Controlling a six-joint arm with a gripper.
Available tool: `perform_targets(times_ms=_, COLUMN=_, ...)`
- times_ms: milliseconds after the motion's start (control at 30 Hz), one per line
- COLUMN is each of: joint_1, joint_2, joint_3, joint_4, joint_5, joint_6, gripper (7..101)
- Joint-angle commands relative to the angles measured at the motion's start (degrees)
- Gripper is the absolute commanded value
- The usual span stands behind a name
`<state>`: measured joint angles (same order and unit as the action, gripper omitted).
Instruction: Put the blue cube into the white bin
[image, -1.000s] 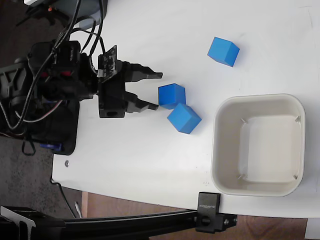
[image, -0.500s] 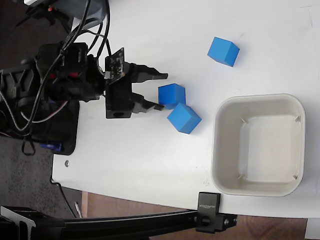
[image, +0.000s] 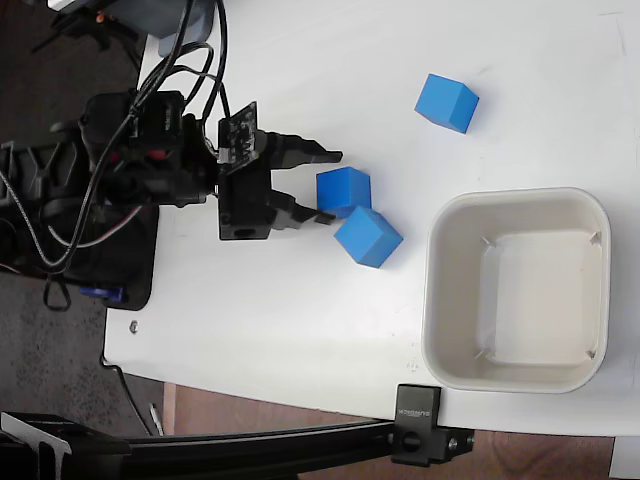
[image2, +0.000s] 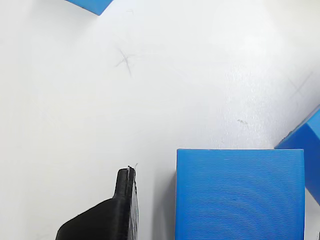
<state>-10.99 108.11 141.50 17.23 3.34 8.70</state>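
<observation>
Straddling blue cube (image: 343, 190) w/ fingers (image: 326, 186) spread wide, nothing held. Cube on worktop (image: 300, 80), left of white bin (image: 432, 290), touching second cube (image: 368, 237). Risk: lower finger nudges neighbour, cube twists, grip slips.
</observation>
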Motion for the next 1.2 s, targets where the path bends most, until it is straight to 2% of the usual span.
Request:
perform_targets(times_ms=33, joint_1=0.4, joint_2=0.2, joint_3=-1.3, joint_4=-1.8, joint_5=-0.9, joint_6=-0.1, gripper=100.0)
perform_targets(times_ms=400, joint_1=0.7, joint_2=-2.2, joint_3=-1.3, joint_4=-4.1, joint_5=-1.2, joint_6=0.0, gripper=100.0)
perform_targets(times_ms=533, joint_1=0.7, joint_2=-2.2, joint_3=-1.3, joint_4=-4.1, joint_5=-1.0, joint_6=0.1, gripper=97.3)
perform_targets(times_ms=900, joint_1=0.8, joint_2=-2.0, joint_3=-0.2, joint_4=-5.8, joint_5=0.2, joint_6=0.6, gripper=76.3)
perform_targets(times_ms=1200, joint_1=0.6, joint_2=2.2, joint_3=2.2, joint_4=-6.1, joint_5=1.7, joint_6=0.5, gripper=46.2)
